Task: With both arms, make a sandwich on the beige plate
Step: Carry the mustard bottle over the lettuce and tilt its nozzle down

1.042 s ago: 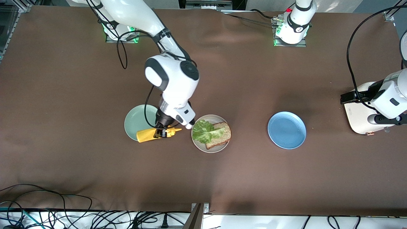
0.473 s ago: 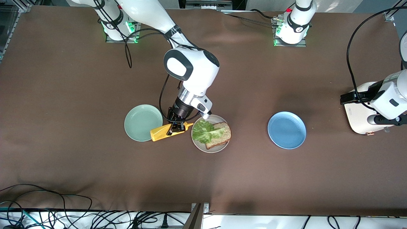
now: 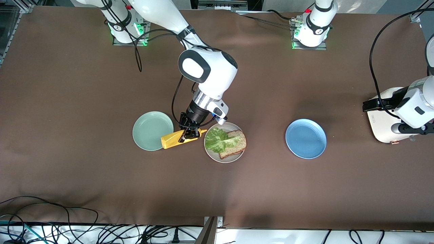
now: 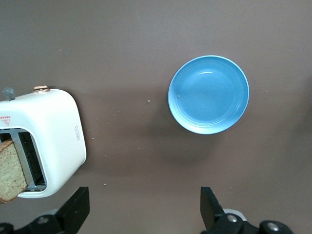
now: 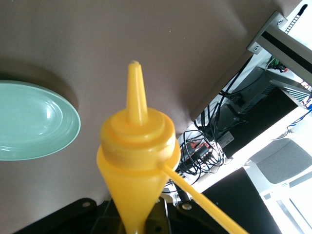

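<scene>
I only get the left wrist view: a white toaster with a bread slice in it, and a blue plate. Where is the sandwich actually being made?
Observer: On a beige plate, beside your blue plate toward the right arm's end of the table. It holds a bread slice with a lettuce leaf on it.
Operator: Is anything working there?
Observer: Yes. The right pincer is shut on a yellow squeeze bottle, tilted over the table between a mint green plate and the beige plate, nozzle toward the lettuce leaf.
Operator: And where on the table is my arm?
Observer: The left pincer waits over the white toaster at the left arm's end.
</scene>
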`<move>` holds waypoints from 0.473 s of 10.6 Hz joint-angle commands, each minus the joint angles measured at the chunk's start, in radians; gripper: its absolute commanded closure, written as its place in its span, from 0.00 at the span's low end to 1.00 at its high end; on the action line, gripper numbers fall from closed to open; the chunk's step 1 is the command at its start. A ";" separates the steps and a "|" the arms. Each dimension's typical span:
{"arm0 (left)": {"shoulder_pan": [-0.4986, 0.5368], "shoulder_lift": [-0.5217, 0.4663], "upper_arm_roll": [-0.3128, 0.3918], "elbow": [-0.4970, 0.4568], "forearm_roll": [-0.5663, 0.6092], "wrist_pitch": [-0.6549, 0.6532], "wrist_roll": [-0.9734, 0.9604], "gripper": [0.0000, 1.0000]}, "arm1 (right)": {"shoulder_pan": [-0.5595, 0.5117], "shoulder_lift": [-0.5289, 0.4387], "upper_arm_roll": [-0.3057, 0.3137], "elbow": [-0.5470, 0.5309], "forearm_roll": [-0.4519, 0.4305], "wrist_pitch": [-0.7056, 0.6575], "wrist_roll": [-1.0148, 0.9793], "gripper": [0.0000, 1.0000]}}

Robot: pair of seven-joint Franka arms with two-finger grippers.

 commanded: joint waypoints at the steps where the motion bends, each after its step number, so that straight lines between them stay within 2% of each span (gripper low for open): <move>1: 0.000 -0.012 -0.008 -0.002 0.024 0.000 0.004 0.00 | 0.008 0.012 -0.015 0.038 -0.014 -0.024 -0.006 1.00; 5: 0.000 -0.036 -0.010 -0.046 0.022 0.004 0.003 0.00 | 0.004 0.007 -0.015 0.038 -0.005 -0.025 -0.008 1.00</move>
